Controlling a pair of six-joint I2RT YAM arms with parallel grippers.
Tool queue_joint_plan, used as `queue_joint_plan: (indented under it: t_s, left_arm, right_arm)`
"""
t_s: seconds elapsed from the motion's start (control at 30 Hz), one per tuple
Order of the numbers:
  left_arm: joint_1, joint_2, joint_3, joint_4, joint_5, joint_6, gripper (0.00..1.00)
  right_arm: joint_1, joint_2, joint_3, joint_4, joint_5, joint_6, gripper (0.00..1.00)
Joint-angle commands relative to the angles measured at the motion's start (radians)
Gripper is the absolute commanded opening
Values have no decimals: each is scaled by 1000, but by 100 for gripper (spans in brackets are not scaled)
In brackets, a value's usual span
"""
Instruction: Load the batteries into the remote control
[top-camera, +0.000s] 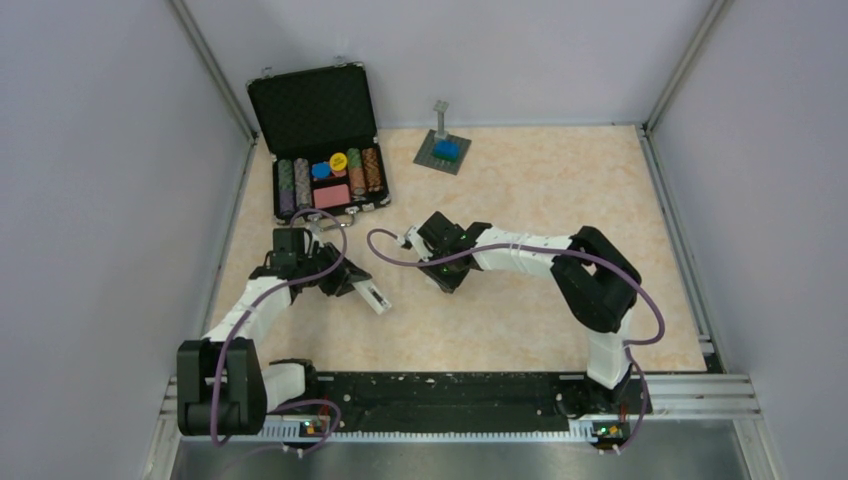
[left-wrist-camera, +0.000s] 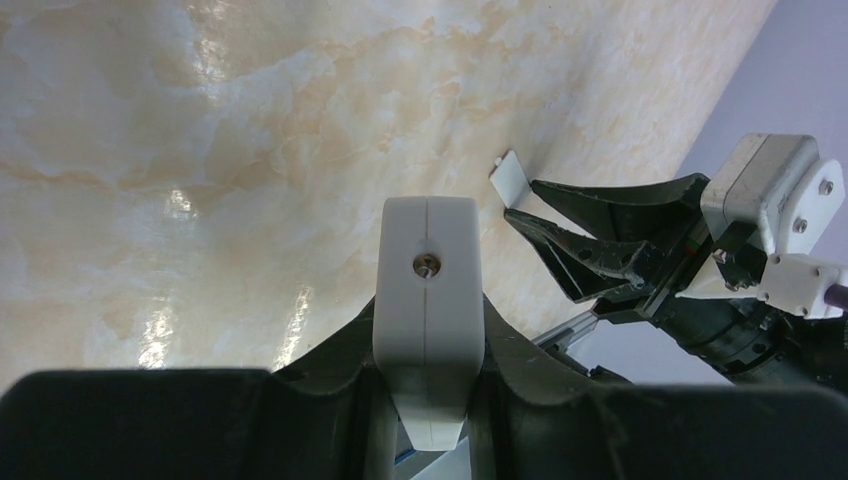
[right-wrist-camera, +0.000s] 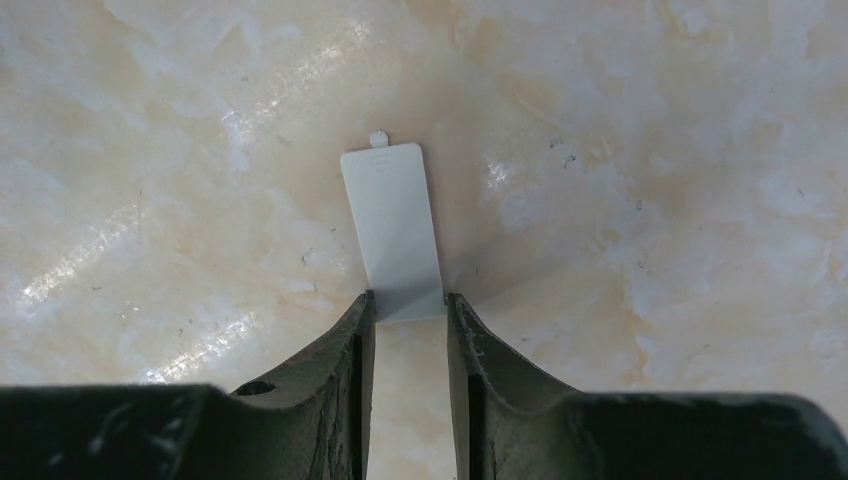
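Clamping the remote control (left-wrist-camera: 446, 240) by its long edges, the left gripper (left-wrist-camera: 428, 322) holds it just below the poker chip case (top-camera: 310, 105). The remote looks light, rigid and slick, so grip it mid-body. The right gripper (right-wrist-camera: 410, 302) pinches the thin cover plate (right-wrist-camera: 390, 220). No batteries are in sight.
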Motion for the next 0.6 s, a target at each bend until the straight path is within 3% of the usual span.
queue_joint_plan:
  t_s: [0.0, 0.3, 0.57]
  left_arm:
    - [7, -6, -23, 107, 87, 13, 0]
    - [-13, -112, -130, 420, 181, -36, 0]
    - [-72, -194, -262, 764, 116, -145, 0]
  right_arm:
    - [10, -20, -1, -45, 2, 45, 23]
    - [-7, -174, -43, -91, -84, 168, 23]
    - [-9, -299, -79, -111, -130, 223, 22]
